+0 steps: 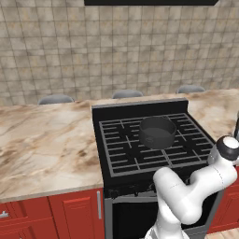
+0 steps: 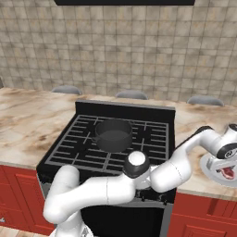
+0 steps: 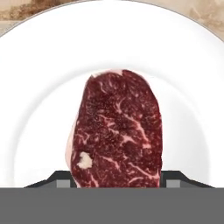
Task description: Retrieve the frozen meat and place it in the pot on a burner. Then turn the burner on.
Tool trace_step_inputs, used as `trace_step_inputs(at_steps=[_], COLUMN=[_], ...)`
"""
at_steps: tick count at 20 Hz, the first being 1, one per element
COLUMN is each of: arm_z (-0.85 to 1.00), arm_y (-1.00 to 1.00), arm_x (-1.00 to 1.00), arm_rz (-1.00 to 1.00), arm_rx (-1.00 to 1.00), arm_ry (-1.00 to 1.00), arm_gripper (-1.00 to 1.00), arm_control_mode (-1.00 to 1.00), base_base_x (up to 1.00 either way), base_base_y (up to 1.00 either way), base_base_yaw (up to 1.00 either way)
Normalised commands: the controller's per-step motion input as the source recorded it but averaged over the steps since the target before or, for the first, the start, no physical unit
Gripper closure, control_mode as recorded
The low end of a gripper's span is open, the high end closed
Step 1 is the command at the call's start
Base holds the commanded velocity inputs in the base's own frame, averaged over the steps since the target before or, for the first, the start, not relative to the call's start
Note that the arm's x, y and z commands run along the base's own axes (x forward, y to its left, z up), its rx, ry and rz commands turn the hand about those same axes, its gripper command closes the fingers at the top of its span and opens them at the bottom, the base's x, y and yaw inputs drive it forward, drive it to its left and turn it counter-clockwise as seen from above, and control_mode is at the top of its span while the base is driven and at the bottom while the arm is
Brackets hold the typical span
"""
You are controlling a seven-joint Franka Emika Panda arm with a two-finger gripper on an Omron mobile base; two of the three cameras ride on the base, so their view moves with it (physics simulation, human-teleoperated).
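Both dark fingertips (image 3: 61, 178) flank the frozen meat (image 3: 117, 131) at its near edge; the gripper (image 3: 117, 181) has closed on it above a white plate (image 3: 192, 61) on the counter (image 2: 194, 121). Farther left, the pot (image 2: 112, 134) sits at the centre of the range.

Pot (image 1: 157, 132) sits on the range's (image 1: 121, 154) middle grate section; meat (image 3: 118, 131) lies on a plate (image 3: 39, 87) on the counter (image 2: 194, 122) right of it.
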Motion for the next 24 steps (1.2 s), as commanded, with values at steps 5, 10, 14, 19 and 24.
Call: trace_step_inputs(at_steps=[5,10,14,19,24], arm_z=[0.84,0.89,0.71,0.68,0.34], arm_y=[0.28,0.51,0.84,1.0,1.0], arm_x=[-0.18,-0.16,-0.18,-0.15,-0.02], arm_rz=[0.0,0.0,0.0,0.03,0.01], arm_rx=[0.0,-0.01,-0.07,-0.12,-0.17], arm_ry=[-0.08,-0.06,-0.01,0.0,0.0], arm_gripper=[1.0,1.0,1.0,1.0,1.0], arm_control_mode=[-1.0,-1.0,-1.0,-1.0,-1.0], base_base_x=[0.0,0.0,0.0,0.0,0.0], base_base_y=[0.0,0.0,0.0,0.0,0.0], base_base_yaw=[0.0,0.0,0.0,0.0,0.0])
